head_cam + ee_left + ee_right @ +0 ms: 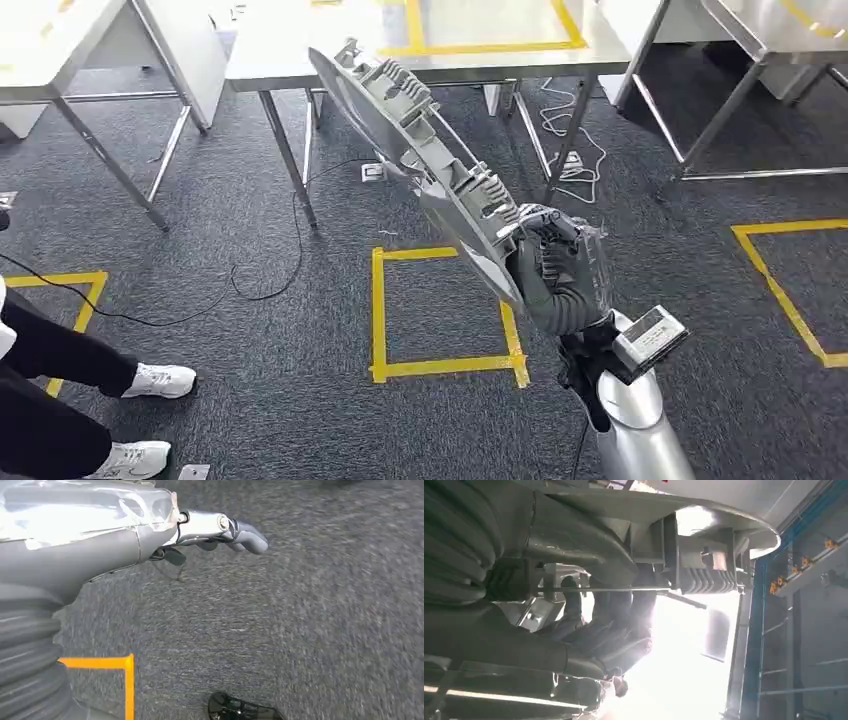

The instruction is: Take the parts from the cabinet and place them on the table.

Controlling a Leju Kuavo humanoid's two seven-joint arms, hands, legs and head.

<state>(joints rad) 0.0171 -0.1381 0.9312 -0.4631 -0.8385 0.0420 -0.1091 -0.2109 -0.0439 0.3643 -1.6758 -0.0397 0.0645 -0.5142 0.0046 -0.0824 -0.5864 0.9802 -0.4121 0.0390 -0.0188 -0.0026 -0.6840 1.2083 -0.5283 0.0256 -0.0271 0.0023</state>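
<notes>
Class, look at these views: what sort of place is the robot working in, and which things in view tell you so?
Probably a robot test or training workshop. Steel-framed work tables stand on grey carpet marked with yellow tape squares, loose cables trail across the floor, and the right hand holds a large grey cast part.

Your right robot hand grips the grey ribbed part, its dark fingers curled beneath it against bright glare.

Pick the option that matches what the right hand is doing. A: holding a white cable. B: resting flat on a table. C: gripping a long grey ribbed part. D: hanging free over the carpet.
C: in the head view the right hand grips the lower end of the grey ribbed part, which slants up toward the table.
</notes>
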